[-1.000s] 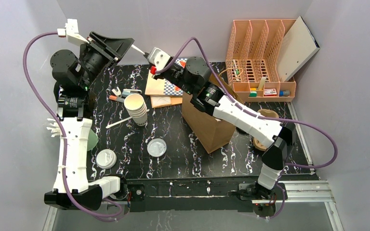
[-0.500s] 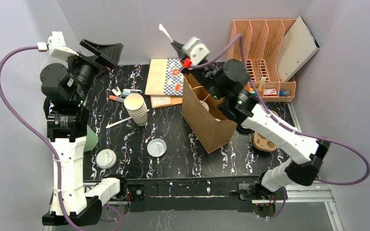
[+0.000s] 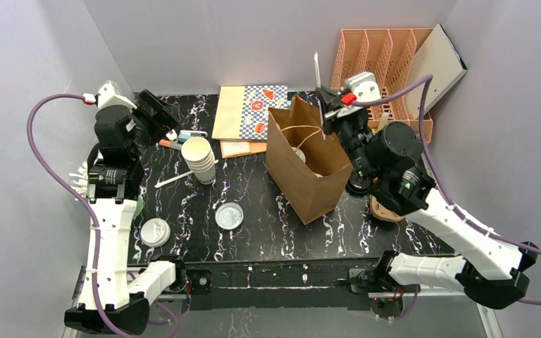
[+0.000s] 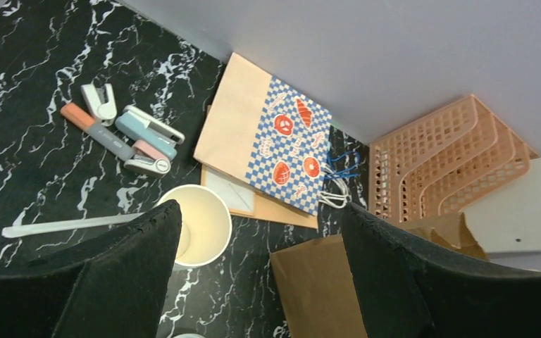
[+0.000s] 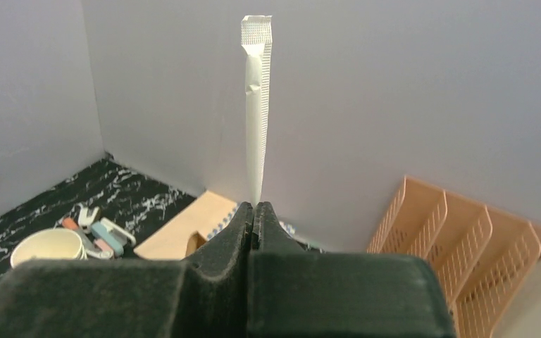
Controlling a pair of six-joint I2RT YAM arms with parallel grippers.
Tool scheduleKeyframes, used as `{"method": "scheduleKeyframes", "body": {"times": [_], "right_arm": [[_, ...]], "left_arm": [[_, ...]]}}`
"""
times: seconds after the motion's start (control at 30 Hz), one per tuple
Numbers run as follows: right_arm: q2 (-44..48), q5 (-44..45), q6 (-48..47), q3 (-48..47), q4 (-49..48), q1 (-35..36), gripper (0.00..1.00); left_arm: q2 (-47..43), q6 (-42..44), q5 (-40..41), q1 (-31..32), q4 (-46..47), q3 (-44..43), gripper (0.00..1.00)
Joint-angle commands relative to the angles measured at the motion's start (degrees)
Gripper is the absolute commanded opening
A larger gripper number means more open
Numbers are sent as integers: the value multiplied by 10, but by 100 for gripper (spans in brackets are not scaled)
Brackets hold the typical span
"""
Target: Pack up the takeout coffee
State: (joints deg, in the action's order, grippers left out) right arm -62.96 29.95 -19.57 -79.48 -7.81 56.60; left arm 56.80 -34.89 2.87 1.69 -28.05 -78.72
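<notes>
Your right gripper [image 5: 254,208] pinches a paper-wrapped stick [image 5: 257,105] partway along over the far rim of the paper bag [image 3: 310,184]. Released here, it may fall outside. Your left gripper [image 4: 260,211] hangs open and empty, and a cup lid [image 3: 155,232] sits on the table near-left.

You have plain grey walls [image 3: 253,42] behind and on both sides of your right gripper [image 5: 254,210], with a black, white-veined marble table [image 3: 253,201] below it, evenly lit.

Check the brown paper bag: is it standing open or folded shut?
Standing open: the brown paper bag is upright, its mouth gaping upward in the top view, inside visible.
</notes>
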Motion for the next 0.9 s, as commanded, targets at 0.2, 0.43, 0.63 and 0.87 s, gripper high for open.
{"method": "scheduleKeyframes", "body": {"times": [0.2, 0.43, 0.63, 0.87], "right_arm": [[86, 109, 76, 142, 6, -3, 1], [61, 98, 116, 91, 76, -3, 65], [40, 48, 150, 8, 173, -3, 66], [49, -25, 177, -31, 222, -3, 66]], "left_arm": [[-26, 54, 39, 2, -17, 57, 80], [-12, 96, 75, 2, -67, 84, 81], [-8, 187, 100, 2, -95, 88, 83], [-15, 256, 85, 2, -130, 86, 80]]}}
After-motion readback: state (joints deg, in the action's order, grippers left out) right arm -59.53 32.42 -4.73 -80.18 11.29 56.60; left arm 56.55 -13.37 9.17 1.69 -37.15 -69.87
